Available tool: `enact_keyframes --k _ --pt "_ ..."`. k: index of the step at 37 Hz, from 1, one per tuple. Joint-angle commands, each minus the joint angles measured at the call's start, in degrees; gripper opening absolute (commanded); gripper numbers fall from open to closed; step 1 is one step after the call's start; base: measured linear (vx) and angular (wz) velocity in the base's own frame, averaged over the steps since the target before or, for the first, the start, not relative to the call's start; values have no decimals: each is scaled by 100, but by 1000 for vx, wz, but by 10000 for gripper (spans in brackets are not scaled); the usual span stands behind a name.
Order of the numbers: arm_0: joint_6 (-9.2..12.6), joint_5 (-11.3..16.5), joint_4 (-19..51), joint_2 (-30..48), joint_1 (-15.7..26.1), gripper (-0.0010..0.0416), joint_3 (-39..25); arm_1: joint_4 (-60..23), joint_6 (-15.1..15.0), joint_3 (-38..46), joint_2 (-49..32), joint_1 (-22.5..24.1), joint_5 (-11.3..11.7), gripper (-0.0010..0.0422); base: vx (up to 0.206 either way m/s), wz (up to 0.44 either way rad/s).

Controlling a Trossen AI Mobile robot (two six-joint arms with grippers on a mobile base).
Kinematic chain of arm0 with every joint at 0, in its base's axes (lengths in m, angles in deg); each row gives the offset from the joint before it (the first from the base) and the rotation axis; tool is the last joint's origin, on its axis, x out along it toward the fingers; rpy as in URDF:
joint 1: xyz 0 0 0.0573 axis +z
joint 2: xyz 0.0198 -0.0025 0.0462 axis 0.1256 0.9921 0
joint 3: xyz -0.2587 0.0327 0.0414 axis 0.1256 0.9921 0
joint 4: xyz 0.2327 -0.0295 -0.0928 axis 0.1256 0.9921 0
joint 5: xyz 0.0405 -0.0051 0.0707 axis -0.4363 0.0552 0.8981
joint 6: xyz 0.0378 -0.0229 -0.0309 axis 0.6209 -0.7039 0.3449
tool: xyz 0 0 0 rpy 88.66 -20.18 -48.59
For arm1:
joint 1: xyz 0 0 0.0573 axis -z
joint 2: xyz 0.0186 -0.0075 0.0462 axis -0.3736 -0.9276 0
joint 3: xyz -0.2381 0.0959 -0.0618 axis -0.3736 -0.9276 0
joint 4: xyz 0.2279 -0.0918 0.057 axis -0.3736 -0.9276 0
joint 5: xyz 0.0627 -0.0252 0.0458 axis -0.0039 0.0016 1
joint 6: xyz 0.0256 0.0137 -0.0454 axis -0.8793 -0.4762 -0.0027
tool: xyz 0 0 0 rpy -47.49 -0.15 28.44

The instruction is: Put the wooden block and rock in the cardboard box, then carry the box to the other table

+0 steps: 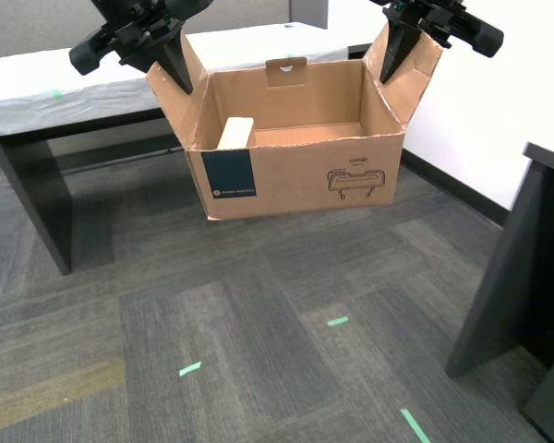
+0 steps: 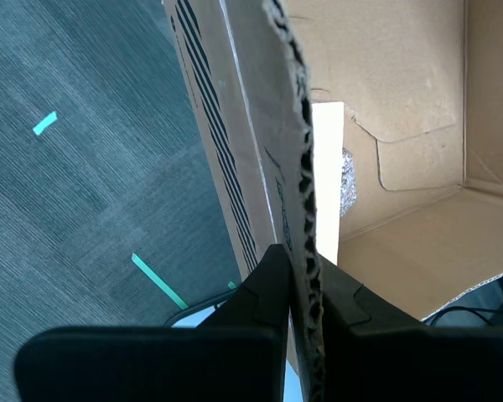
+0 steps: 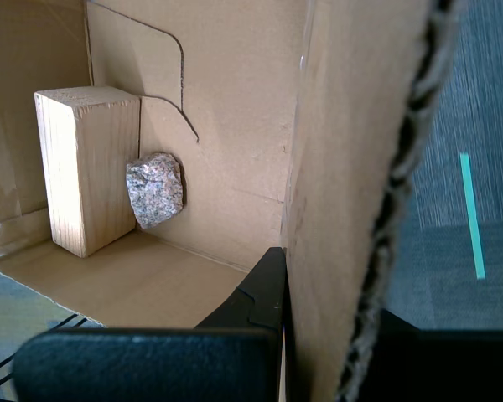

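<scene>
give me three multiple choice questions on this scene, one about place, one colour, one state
1. Where is the rock?
A. on the carpet
B. inside the box, beside the wooden block
C. on a table

2. What colour is the label on the box front?
A. dark blue
B. red
C. yellow

3. How is the cardboard box held?
A. resting on the floor
B. sitting on a table
C. lifted by its side flaps

Answers: B, my first wrist view shows it against the wooden block; A, the exterior view shows it; C, my first gripper and second gripper each pinch a flap, carpet showing below.
</scene>
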Motion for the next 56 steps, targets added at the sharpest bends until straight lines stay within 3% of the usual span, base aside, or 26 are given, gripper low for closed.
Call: enact_keyframes --k 1,6,17,27,31,40,48,56 --pt "44 13 -11 -4 4 -1 -7 68 -136 9 9 4 -66 -1 162 14" --pt "55 11 -33 -4 2 -1 -7 315 -216 9 7 7 -66 -1 151 -10" --pt "42 -35 -98 -4 -2 -1 -7 426 13 9 4 11 -66 -1 132 -62" --pt "-308 -33 -98 -4 -2 -1 -7 409 376 9 4 11 -61 -1 125 -80" --pt "-321 -33 -127 -4 -2 -1 -7 431 516 9 4 11 -61 -1 136 -72" --pt "-343 -31 -118 -4 0 -1 -7 424 470 9 4 9 -61 -1 157 -51" --pt "-286 -33 -101 -4 4 -1 -7 452 79 9 4 9 -57 0 171 39" --pt "-201 -31 -103 -4 11 -1 -7 466 -13 9 4 9 -59 0 176 85"
